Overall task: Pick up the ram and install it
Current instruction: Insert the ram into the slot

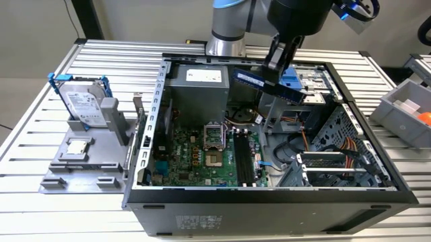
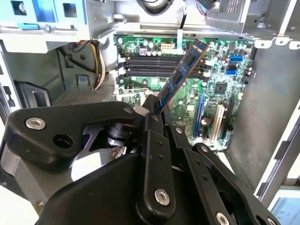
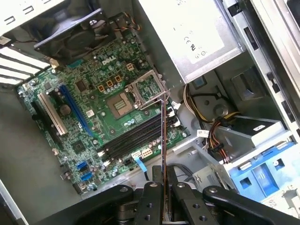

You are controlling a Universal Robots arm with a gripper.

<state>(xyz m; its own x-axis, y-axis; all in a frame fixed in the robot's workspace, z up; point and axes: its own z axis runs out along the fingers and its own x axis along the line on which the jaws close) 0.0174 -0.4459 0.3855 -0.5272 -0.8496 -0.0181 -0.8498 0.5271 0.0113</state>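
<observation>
The ram (image 1: 271, 86) is a long, thin blue-green stick with a row of dark chips. It hangs tilted in the air over the open computer case (image 1: 145, 151), above the far side of the green motherboard (image 1: 189, 161). My gripper (image 1: 270, 69) is shut on the middle of it. In the second wrist view the ram (image 2: 184, 71) sticks out from the gripper (image 2: 156, 110) toward the dark memory slots (image 2: 152, 63). In the first wrist view the ram (image 3: 163, 136) appears edge-on, rising from the gripper (image 3: 164, 186) across the memory slots (image 3: 133, 138), well clear of them.
A grey power supply (image 1: 199, 84) and cables (image 1: 306, 143) crowd the case beside the slots (image 1: 244, 160). The processor socket (image 1: 212, 138) stands open. On the exterior view's left, a hard drive in a blue frame (image 1: 84, 103) stands on a grey fixture (image 1: 74, 171). A grey bin (image 1: 402, 108) is at the right.
</observation>
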